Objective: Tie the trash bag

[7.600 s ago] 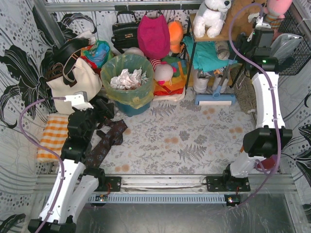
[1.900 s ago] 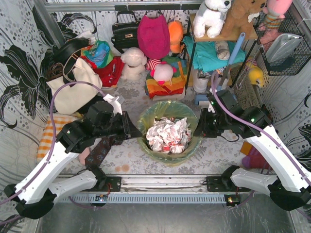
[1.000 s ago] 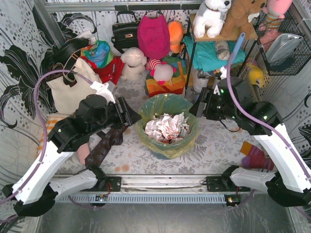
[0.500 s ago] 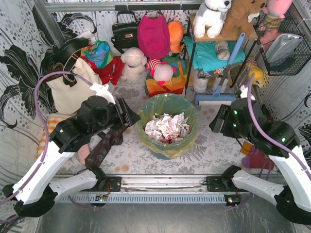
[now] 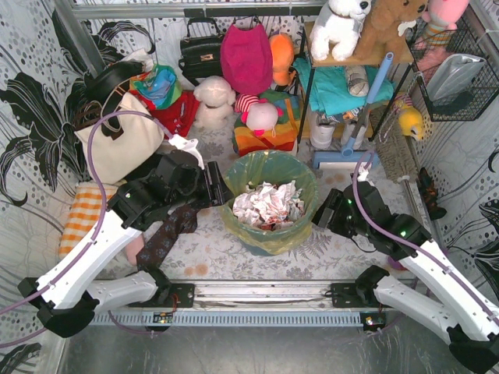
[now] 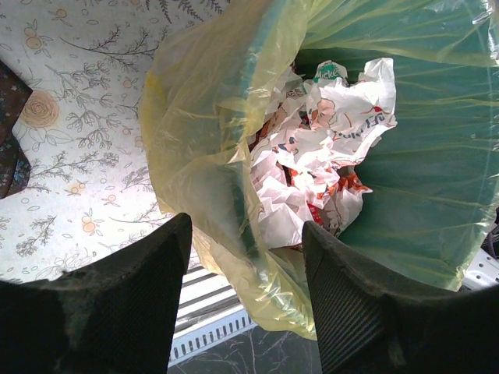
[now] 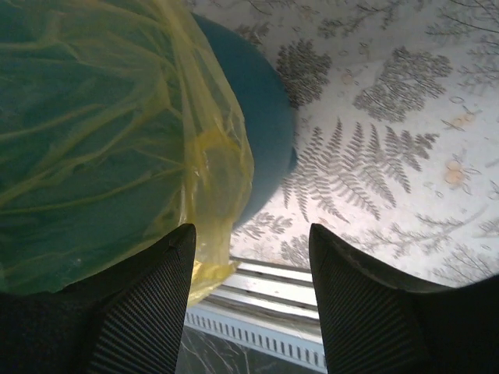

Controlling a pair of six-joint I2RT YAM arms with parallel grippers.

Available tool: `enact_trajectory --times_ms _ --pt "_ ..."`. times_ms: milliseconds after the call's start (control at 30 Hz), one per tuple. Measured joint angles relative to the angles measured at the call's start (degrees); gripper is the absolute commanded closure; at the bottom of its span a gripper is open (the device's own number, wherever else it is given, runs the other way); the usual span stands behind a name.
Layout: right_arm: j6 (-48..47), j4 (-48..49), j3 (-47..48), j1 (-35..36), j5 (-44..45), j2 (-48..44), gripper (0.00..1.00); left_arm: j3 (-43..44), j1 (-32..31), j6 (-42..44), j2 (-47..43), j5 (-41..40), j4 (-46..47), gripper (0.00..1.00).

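Yellow-green plastic, the trash bag (image 5: pixel 261 238) lines a teal bin (image 7: pixel 261 109) near the bench's front edge. The left end effector (image 6: pixel 245 226) gapes astride its rim; the right end effector (image 7: pixel 251 230) gapes too, seemingly just beside the overhang. Pinch film only, not bin.

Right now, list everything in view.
trash bag: one, yellow-green, in the bin, folded over its rim
bin: one, teal, centre
paper: crumpled wad, white, inside the trash bag
tote: one, cream, back left
handbag: one, black, back
pink bag: one, magenta, back
plush dog: one, white, back right
teddy: one, brown, back right
more soft toys: several, mixed, back
towel: one, orange-white check, far left
tie: one, dark patterned, left of the bin
left tool: one, black, open, at the bag's left rim
right tool: one, black, open, at the bag's right side
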Motion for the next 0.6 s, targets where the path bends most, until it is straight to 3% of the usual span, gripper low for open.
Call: enact_trajectory --times_ms 200,600 --pt "2.78 6.23 -3.26 0.0 -1.11 -1.09 0.42 -0.04 0.0 0.2 0.0 0.2 0.0 0.33" --pt "3.39 6.97 -2.27 0.0 -1.51 -2.29 0.43 -0.04 0.0 0.24 0.0 0.24 -0.02 0.35"
